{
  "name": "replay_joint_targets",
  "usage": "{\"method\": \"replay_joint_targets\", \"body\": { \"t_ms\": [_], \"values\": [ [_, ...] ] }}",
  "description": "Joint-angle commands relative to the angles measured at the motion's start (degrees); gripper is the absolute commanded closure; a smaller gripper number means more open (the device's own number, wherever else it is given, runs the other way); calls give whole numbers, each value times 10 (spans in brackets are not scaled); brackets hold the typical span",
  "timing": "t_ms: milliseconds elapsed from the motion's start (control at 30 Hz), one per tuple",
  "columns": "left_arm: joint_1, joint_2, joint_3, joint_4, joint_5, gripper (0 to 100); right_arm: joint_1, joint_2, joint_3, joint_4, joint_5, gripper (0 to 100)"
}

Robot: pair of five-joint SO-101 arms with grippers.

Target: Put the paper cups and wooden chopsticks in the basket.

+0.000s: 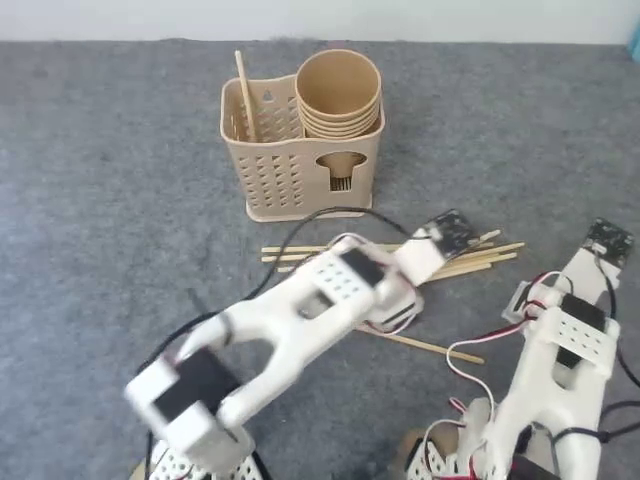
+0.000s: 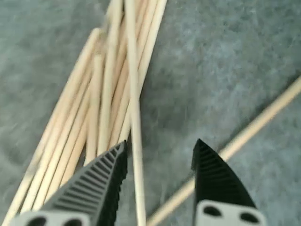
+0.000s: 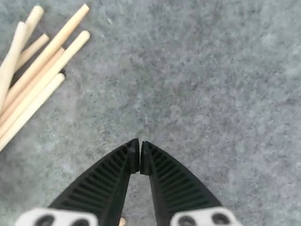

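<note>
The left gripper [image 2: 161, 144], spread over the chopsticks [image 1: 495, 254] at the high view's centre, could pinch several crowded sticks and drop some; the right gripper [image 3: 139, 143] sits pressed together, empty.

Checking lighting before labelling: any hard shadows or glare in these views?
High view: soft, even light, no glare on the basket or cups. Left wrist view: chopsticks evenly lit, thin shadows between them. Right wrist view: one small dark shadow by the chopsticks' ends; carpet matte.
</note>
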Motion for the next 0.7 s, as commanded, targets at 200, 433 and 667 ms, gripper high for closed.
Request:
{"method": "replay_joint_targets", "body": {
  "t_ms": [200,433,667],
  "values": [
    [12,143,-186,26,3,795,6,0,-3,-9,8,972],
    [17,155,-199,29,3,988,6,-2,-3,-9,8,971],
    [18,149,-199,62,3,987,8,-4,-3,-8,8,971]
  ]
}}
